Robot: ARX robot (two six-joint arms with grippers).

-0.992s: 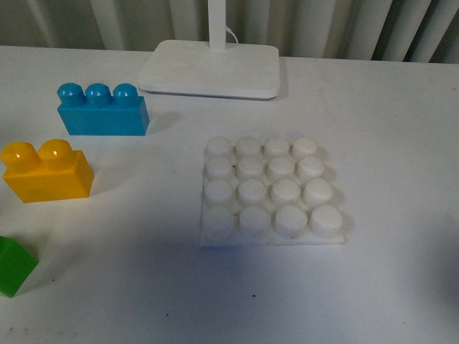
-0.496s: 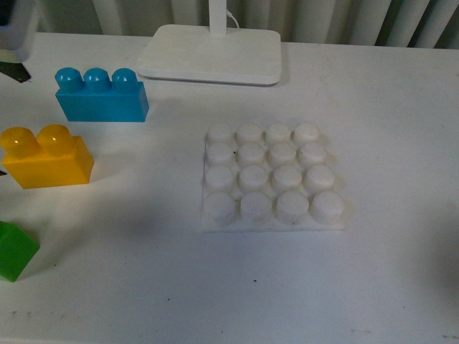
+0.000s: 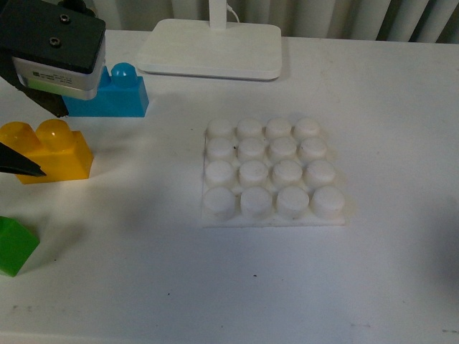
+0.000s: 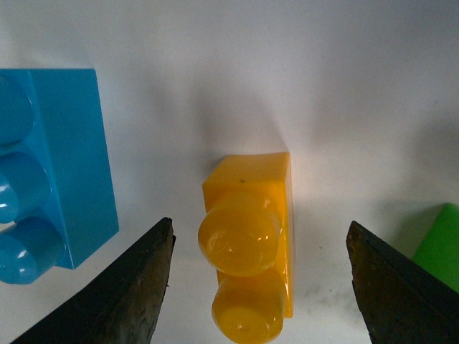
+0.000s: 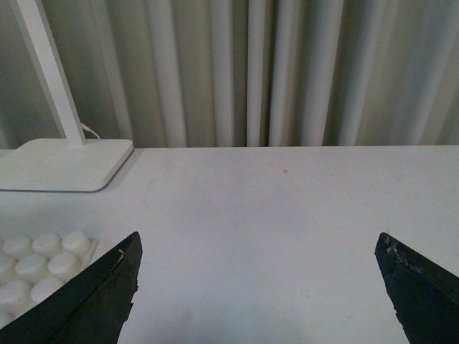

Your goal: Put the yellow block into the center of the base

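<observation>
The yellow block, with two studs, stands on the white table at the left. In the left wrist view the yellow block lies between my open fingers, apart from both. My left gripper is open and hangs over it, also seen in the wrist view. The base, a white 4x4 studded plate, lies at the table's middle and is bare. My right gripper is open and empty above bare table. A corner of the base shows beside it. The right gripper is not in the front view.
A blue three-stud brick stands behind the yellow block, partly hidden by my left arm; it shows in the left wrist view. A green block sits at the front left. A white lamp stand is at the back.
My left arm has come into the front view from the upper left and now covers part of the blue brick, its fingers on either side of the yellow block. The blocks and base have not been moved.
</observation>
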